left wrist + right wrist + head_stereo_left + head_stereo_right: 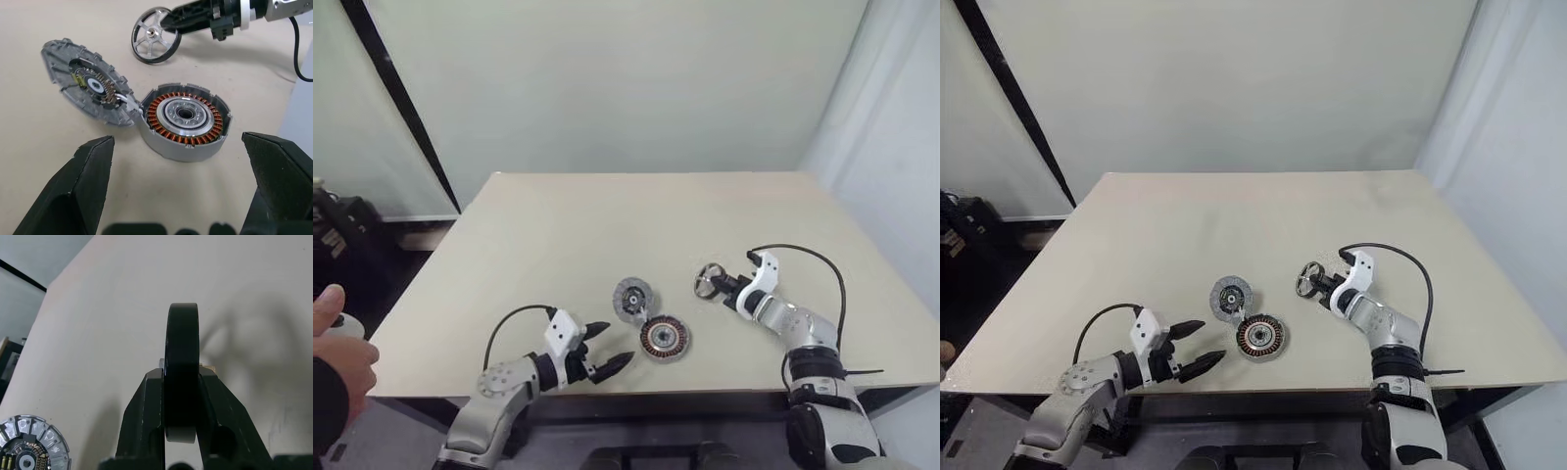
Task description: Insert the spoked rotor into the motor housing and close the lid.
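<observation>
Rotor: spoked rotor (710, 281) on edge, pinched by right gripper (728, 286) | left gripper (604, 353) fingers wide

Even, soft light covers the pale counter (607, 215) in the head views, with no hard glare. Shadows are faint: a soft grey one lies on the counter just beyond the right fingers (222, 406) and the rotor (182, 367) between them, which shows nearly black against the bright surface. The left fingers (83, 191) are dark and slightly blurred, while the housing (185, 120) between and beyond them is sharp, its coils glinting.
</observation>
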Motion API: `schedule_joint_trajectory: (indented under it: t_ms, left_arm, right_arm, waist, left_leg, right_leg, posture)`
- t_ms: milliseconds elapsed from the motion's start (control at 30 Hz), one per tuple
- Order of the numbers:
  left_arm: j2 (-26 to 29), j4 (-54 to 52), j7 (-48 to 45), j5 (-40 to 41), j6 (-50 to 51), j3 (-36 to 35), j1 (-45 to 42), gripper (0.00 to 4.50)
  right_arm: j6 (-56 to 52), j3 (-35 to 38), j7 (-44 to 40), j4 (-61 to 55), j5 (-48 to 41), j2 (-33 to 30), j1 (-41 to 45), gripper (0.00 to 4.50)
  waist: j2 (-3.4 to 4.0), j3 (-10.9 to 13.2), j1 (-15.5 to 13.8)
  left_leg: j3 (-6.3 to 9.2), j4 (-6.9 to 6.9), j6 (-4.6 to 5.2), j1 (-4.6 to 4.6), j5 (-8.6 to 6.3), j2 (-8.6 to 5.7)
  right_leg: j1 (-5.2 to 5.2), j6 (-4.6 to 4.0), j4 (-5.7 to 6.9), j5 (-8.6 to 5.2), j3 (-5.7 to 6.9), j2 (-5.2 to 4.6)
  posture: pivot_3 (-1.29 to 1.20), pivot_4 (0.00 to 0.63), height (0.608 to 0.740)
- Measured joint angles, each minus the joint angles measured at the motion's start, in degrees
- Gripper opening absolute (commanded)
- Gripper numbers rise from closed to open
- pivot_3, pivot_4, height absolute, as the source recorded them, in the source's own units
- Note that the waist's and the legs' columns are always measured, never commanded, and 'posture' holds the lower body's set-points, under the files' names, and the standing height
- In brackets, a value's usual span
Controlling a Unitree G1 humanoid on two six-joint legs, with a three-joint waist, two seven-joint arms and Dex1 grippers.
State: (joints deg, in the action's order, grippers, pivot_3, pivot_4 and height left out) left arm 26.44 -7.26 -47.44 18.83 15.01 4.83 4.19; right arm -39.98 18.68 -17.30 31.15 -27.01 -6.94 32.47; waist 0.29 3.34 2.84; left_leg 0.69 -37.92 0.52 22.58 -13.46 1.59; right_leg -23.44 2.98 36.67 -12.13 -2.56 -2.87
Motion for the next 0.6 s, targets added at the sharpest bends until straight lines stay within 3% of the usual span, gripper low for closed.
schedule_joint_trajectory:
  t_ms: [200,600]
  left_arm:
    - [0.00,0.00,-0.04,0.01,0.00,0.58,-0.09,4.50]
    - [0.19,0.06,-0.31,0.05,0.00,0.58,-0.42,4.50]
  right_arm:
    - [-1.16,0.04,0.12,-2.70,-0.75,-0.10,-1.50,0.44]
    - [-24.82,-0.60,1.10,-30.28,-14.73,2.29,-10.07,0.44]
  waist:
    - [0.01,-0.01,-0.01]
    - [0.05,0.01,0.08]
  left_leg:
    - [-0.02,0.02,0.00,0.04,0.00,-0.02]
    - [0.00,0.40,0.01,0.04,0.00,0.03]
  right_leg:
    - [0.00,0.00,0.01,0.00,-0.07,-0.01]
    - [-0.17,0.00,0.05,0.00,-0.08,0.08]
  posture:
    - [0.00,0.000,0.740]
    - [0.00,0.000,0.740]
